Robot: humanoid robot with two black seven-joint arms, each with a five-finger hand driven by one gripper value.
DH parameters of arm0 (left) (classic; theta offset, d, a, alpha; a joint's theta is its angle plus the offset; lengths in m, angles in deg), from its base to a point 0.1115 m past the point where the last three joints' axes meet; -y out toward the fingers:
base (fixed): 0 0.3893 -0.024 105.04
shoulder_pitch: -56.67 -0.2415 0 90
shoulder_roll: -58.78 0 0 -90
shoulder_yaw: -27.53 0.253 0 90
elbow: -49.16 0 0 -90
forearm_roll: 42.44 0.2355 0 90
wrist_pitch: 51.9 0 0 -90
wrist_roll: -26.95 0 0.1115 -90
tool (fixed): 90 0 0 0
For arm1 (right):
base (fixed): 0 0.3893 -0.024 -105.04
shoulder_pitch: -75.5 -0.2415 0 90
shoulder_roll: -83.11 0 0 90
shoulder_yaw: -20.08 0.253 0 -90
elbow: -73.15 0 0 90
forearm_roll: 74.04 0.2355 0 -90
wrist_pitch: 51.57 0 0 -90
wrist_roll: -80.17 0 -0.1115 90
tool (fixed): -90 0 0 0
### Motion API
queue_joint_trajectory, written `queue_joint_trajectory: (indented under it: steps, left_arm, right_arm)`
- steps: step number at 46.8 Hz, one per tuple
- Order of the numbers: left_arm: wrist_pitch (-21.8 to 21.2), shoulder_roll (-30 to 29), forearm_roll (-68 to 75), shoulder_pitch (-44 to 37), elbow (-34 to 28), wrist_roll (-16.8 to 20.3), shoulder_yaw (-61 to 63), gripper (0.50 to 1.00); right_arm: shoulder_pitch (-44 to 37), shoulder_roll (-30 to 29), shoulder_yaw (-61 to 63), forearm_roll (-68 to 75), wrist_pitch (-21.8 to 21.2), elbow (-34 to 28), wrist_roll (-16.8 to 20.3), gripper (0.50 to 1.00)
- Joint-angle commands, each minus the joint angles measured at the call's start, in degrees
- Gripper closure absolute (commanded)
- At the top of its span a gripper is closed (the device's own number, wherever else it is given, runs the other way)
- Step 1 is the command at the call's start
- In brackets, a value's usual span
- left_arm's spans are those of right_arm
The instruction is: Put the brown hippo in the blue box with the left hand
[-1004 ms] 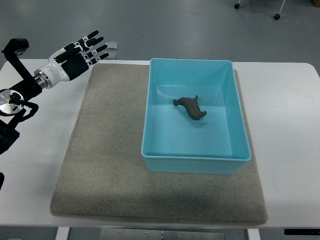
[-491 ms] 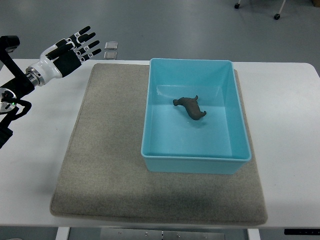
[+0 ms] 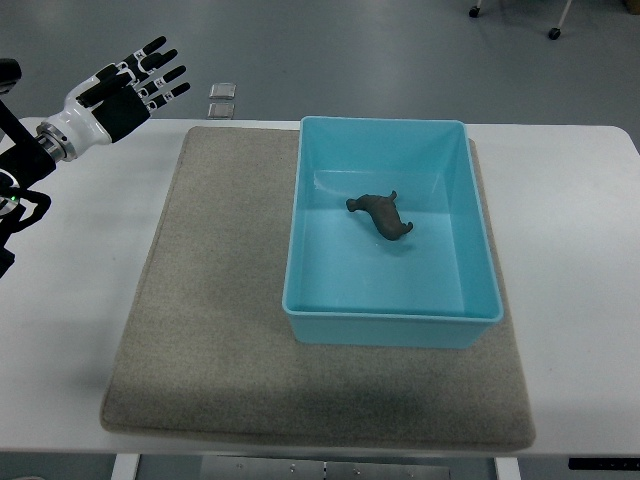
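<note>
Brown hippo (image 3: 381, 215) lies on the floor of the blue box (image 3: 480, 270), near the middle and toward the far wall, well apart from my left hand (image 3: 118, 92), which hangs at the upper left over the table's far corner.

Going by size, I note first the white table (image 3: 580, 250), smooth and flat, running across the whole view. On it lies a grey mat (image 3: 210, 330), rectangular with rounded corners and a coarse felt-like nap. The box sits on the right part of the mat: a rectangular tub of glossy light-blue plastic with sloped walls and a rolled rim, its floor showing soft reflections.

My left hand is black in the palm with white segmented knuckles and a white wrist cuff; the fingers are spread wide and straight, and they hold nothing.

The hippo is a small, dark brown, matt figure, stretched diagonally. Beyond the table's far edge, on the grey floor, I see two small pale square items (image 3: 221, 99).
</note>
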Motion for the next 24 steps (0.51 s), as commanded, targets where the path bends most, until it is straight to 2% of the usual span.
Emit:
queue_joint_trajectory:
  steps: [1,24]
  left_arm:
    - [0.0,0.0,0.0,0.0,-0.1,0.0,0.0,0.504]
    - [0.0,0.0,0.0,-0.1,-0.1,0.0,0.1,0.501]
  right_arm:
    - [0.0,0.0,0.0,0.0,0.0,0.0,0.0,0.564]
    - [0.1,0.0,0.2,0.1,-0.8,-0.6,-0.6,0.564]
